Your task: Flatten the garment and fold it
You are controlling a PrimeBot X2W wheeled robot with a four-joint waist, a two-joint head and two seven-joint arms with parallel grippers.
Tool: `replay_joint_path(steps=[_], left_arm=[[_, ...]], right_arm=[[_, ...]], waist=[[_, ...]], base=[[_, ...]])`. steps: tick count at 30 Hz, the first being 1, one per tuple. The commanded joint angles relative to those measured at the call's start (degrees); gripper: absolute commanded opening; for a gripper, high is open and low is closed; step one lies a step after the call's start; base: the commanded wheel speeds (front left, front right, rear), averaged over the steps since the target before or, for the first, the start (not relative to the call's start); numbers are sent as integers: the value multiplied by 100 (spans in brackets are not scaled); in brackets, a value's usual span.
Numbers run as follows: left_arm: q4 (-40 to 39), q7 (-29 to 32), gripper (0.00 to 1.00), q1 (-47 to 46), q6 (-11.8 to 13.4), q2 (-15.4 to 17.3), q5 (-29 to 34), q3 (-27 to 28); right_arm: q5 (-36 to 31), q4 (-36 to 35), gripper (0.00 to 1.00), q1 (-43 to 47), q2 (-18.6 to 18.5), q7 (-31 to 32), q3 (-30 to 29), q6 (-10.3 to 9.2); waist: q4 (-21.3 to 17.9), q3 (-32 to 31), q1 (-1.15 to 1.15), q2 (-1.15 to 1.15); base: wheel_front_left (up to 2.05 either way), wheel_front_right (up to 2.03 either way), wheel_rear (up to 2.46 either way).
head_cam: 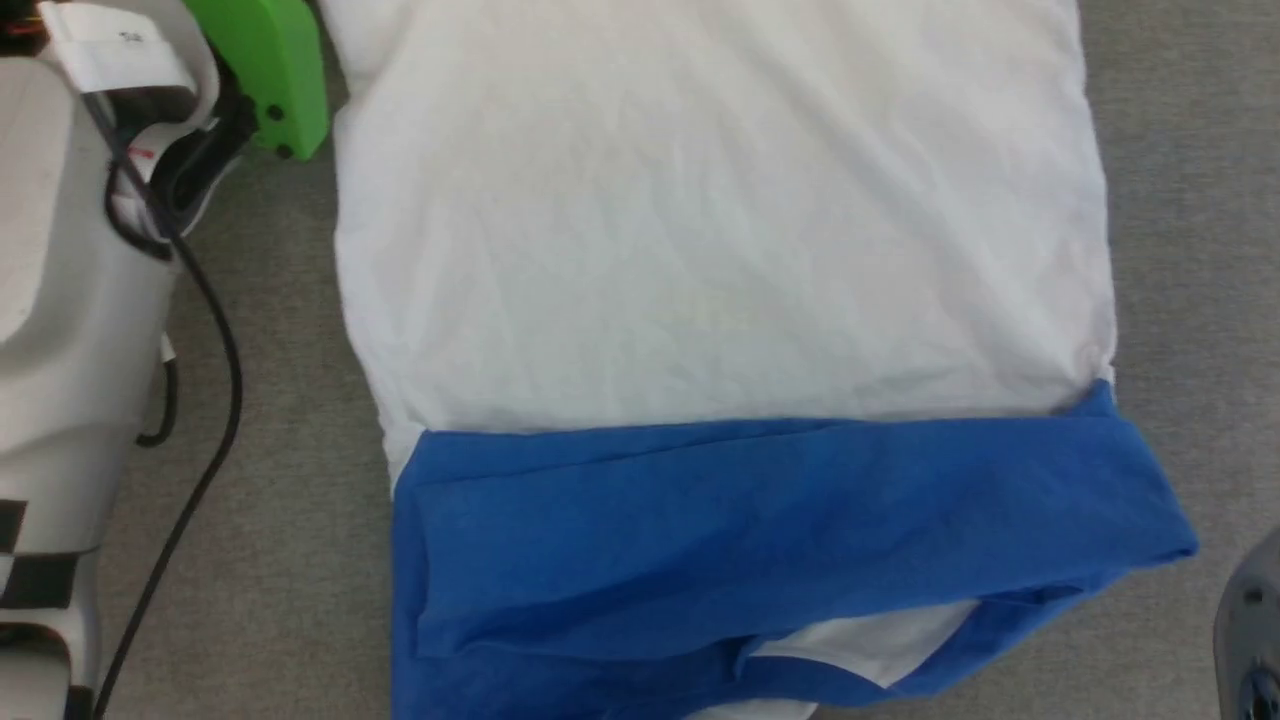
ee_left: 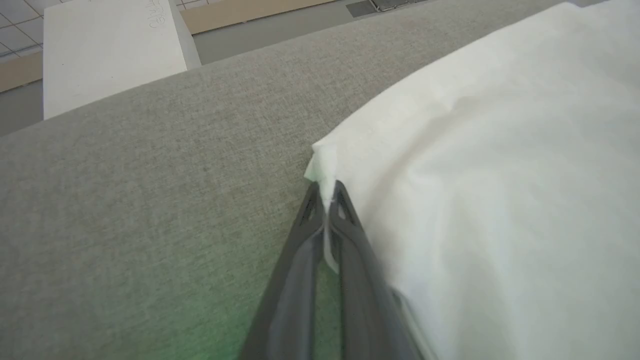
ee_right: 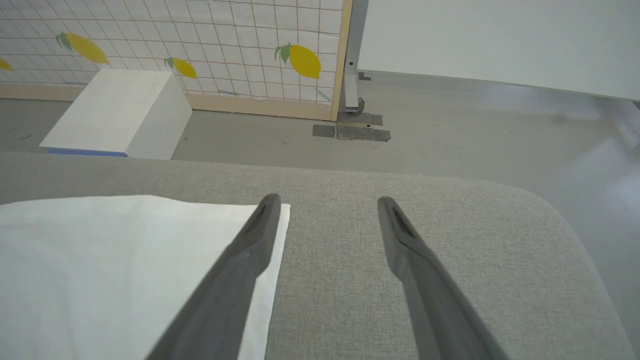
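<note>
Though seemingly flat, garment (ee_left: 475,200) in gripper (ee_left: 327,192)

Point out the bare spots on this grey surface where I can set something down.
Free: the strip right of the shirt, and the grey surface past its corner, around the open right tool. Crowded: the left side, where a black cable runs and the left tool pinches the shirt's corner.

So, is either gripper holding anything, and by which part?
The left gripper pinches the garment by a white corner; the right gripper is open, holding nothing.
</note>
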Motion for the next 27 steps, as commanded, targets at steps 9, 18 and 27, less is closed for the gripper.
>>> replay_joint_path(steps=[9,18,27], left_arm=[[145,-167,0,-416,-66,-453,9,-397],[341,-400,0,-684,-81,-594,-117,-640],[625,-904,0,-884,-85,-563,-335,-593]], right_arm=[[-1052,1533,100,-997,394,324,-452,-8],[-1549,2175,100,-1210,570,119,-896,-8],[-1712,2382,0,-1496,640,-195,-1191,-8]], waist=[[724,435,0,0],[1044,669,0,0],[1044,665,0,0]], base=[[0,0,0],[0,0,0],[0,0,0]])
